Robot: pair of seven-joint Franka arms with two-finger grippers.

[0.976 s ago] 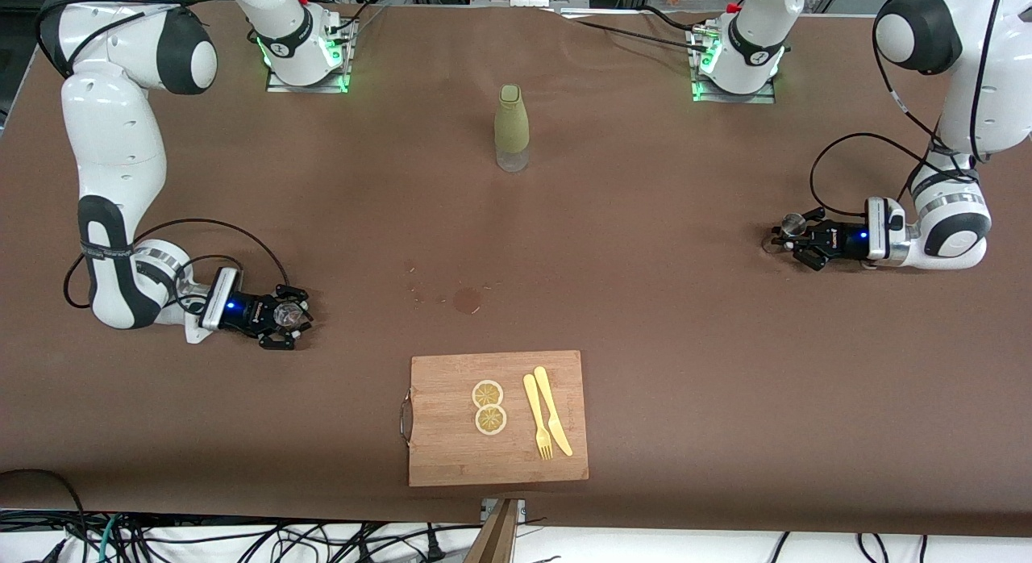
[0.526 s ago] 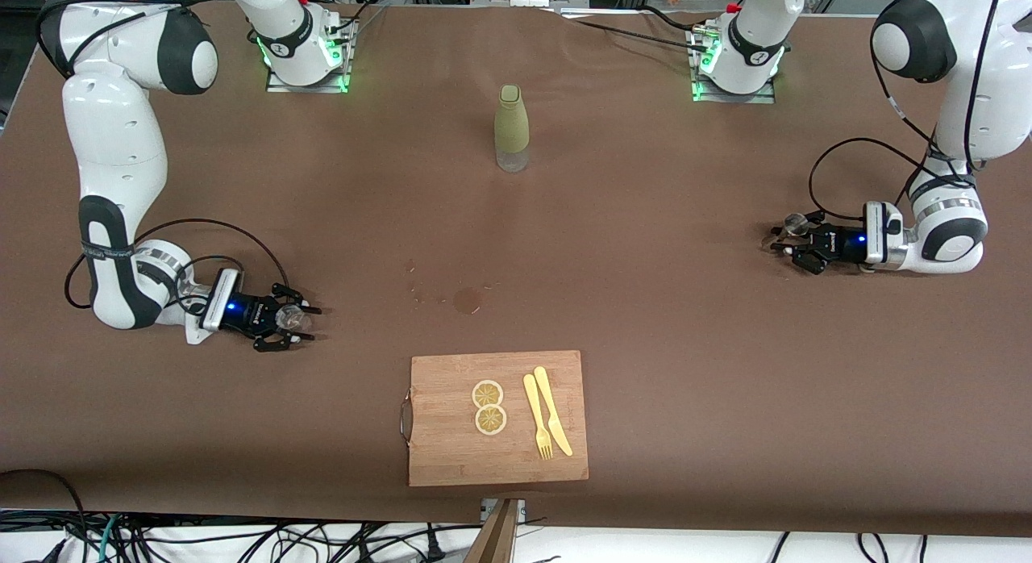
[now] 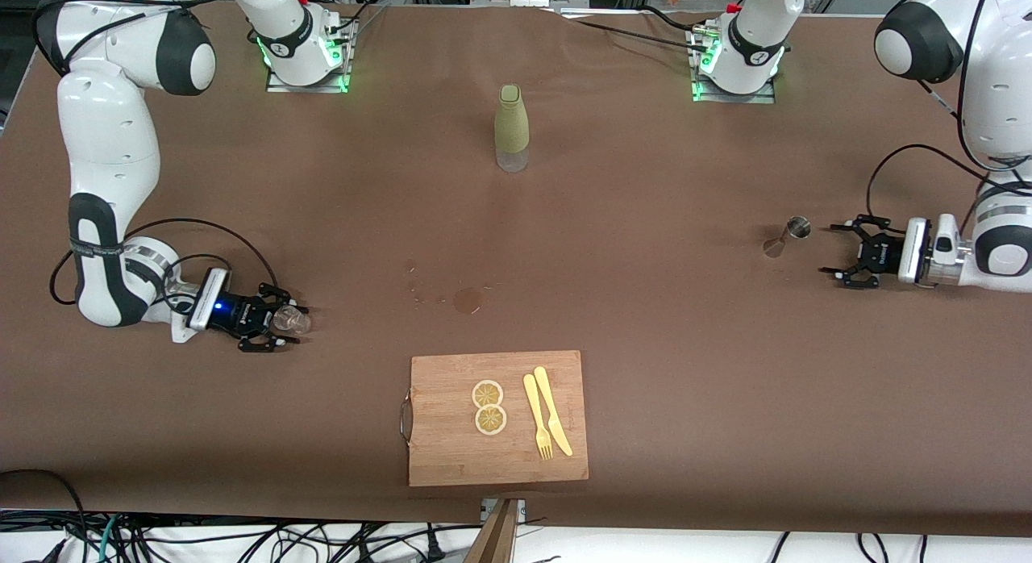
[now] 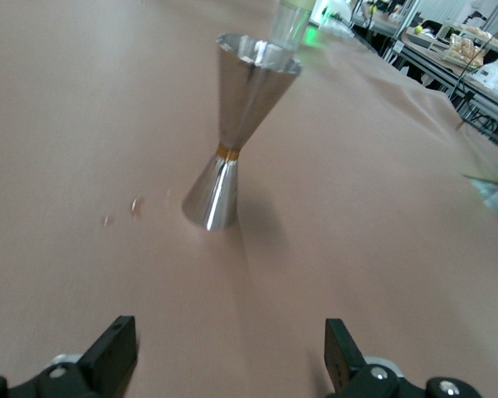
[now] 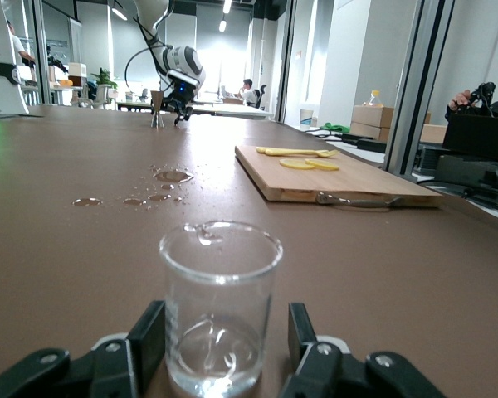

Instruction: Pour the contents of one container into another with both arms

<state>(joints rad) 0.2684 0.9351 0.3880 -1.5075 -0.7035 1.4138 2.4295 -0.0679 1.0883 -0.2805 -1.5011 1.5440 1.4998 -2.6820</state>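
- Standing apart, both containers rest on the worktop: steel jigger (image 3: 797,227) at right-centre of the front view, clear glass beaker (image 3: 292,320) at lower left.
- Left hand (image 3: 856,254) sits low just beside the jigger, fingers spread apart, touching nothing; the left wrist view shows the jigger (image 4: 236,128) upright and free ahead of the open fingers.
- Right hand (image 3: 270,330) is low at the beaker, fingers apart on either side of it; the right wrist view shows the beaker (image 5: 220,307) upright between them, gaps visible, not clamped.
- Neither container lifted, so judging by layout the pour looks either finished or not begun; water spots (image 3: 465,300) mid-worktop, beaker looks near empty.
- Room: wide bare centre. Bottle (image 3: 512,128) upper centre, cutting board (image 3: 497,465) with lemon slices (image 3: 488,406), fork (image 3: 537,427) and knife (image 3: 552,422) at bottom centre, both well apart from the hands.
- Left arm is close to the frame's right edge.
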